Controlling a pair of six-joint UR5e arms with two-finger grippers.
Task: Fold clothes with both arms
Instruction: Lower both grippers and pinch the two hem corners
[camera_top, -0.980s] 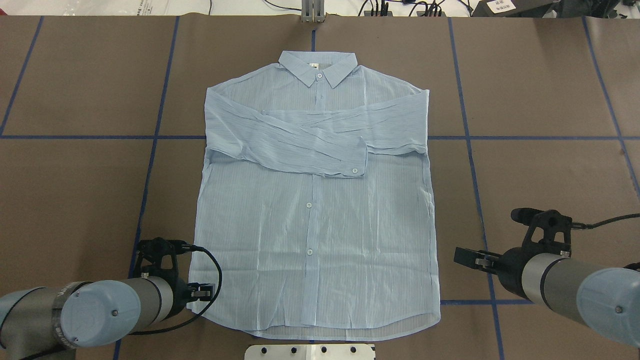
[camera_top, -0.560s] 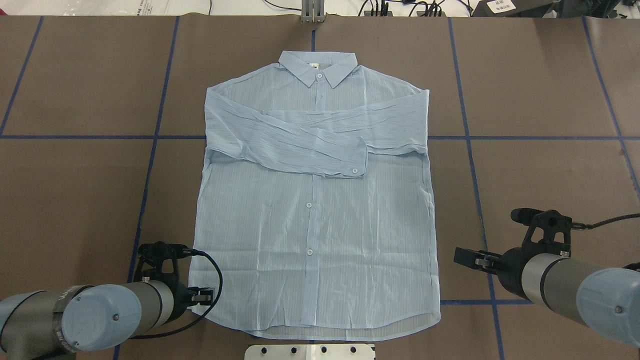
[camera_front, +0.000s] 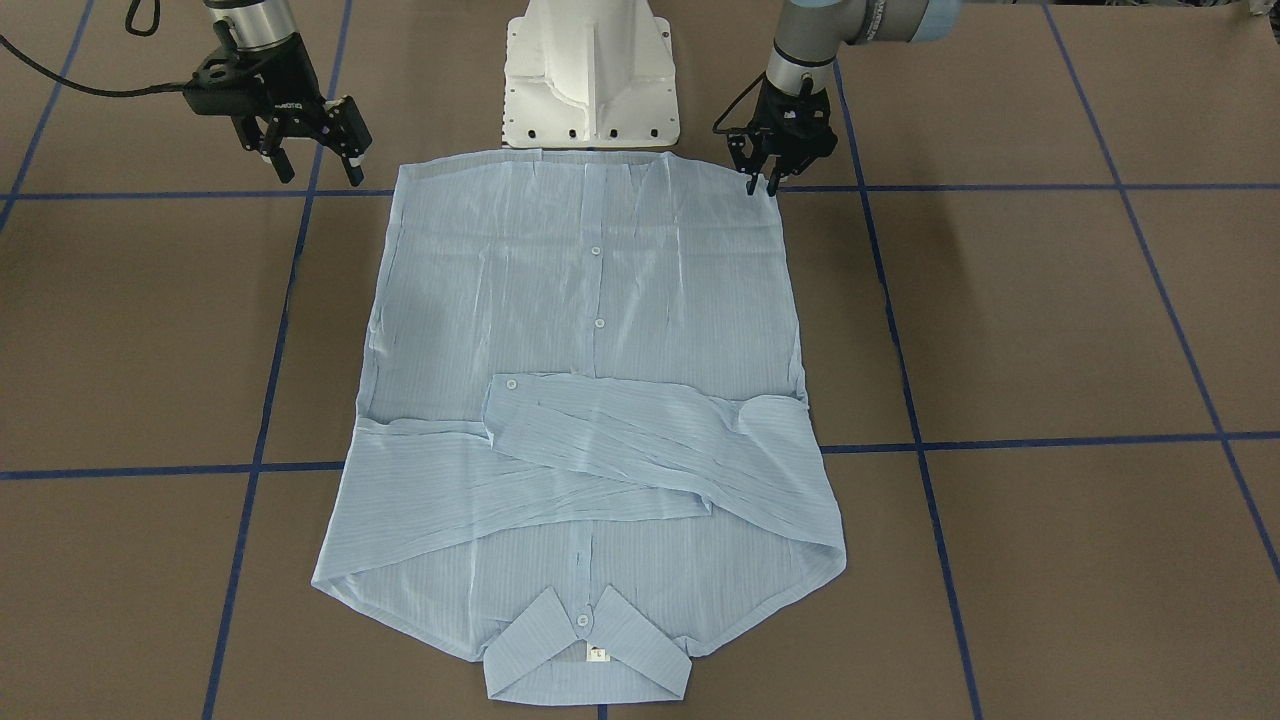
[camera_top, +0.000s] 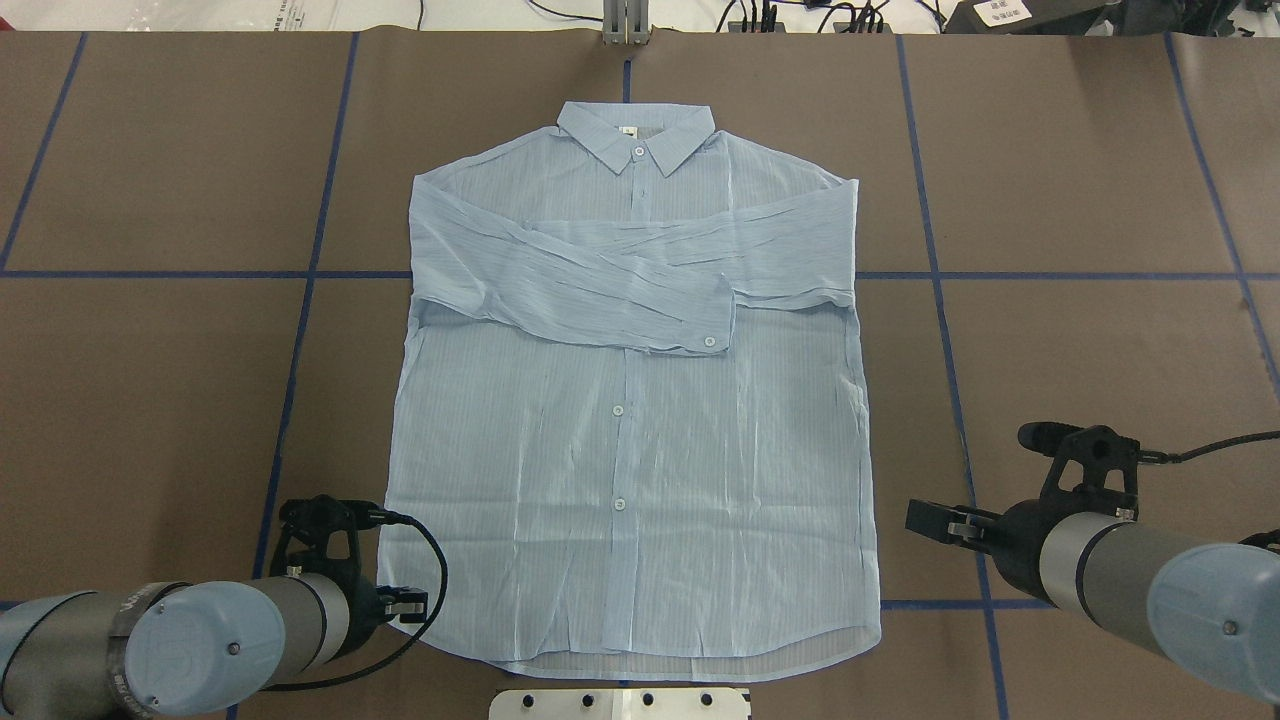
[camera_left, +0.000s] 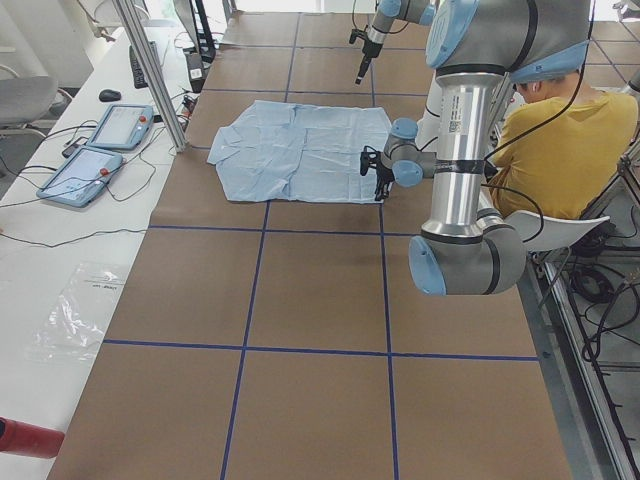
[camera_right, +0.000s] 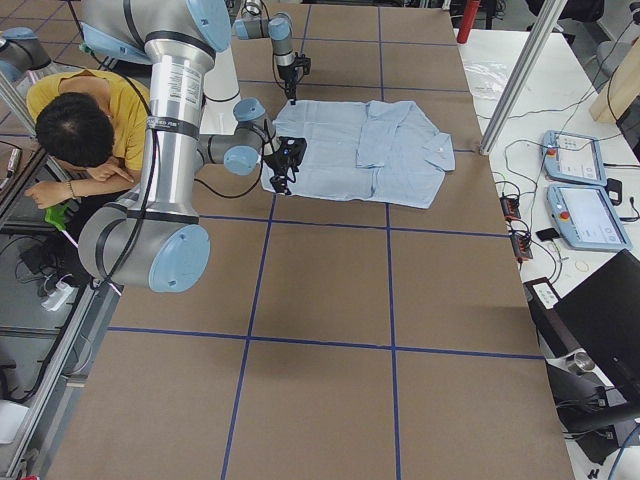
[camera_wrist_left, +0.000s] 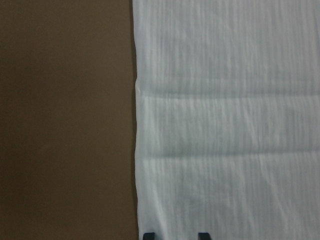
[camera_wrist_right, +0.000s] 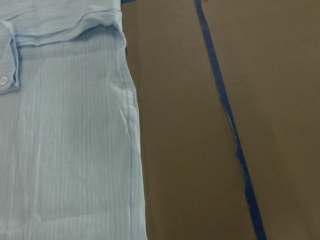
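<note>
Watching the hem corners matters most here: the shirt (camera_top: 630, 470) lies flat on the table (camera_top: 150, 400), collar away from the robot, sleeves crossed over the chest. Your left gripper (camera_front: 762, 188) hangs with its jaws apart right at the near left hem corner. The right gripper (camera_front: 320, 172), jaws spread wide, sits off the cloth beside the other edge. If either side pinches one layer only, or misses, the thin fabric will likely drag askew and spill the crossed sleeves.
</note>
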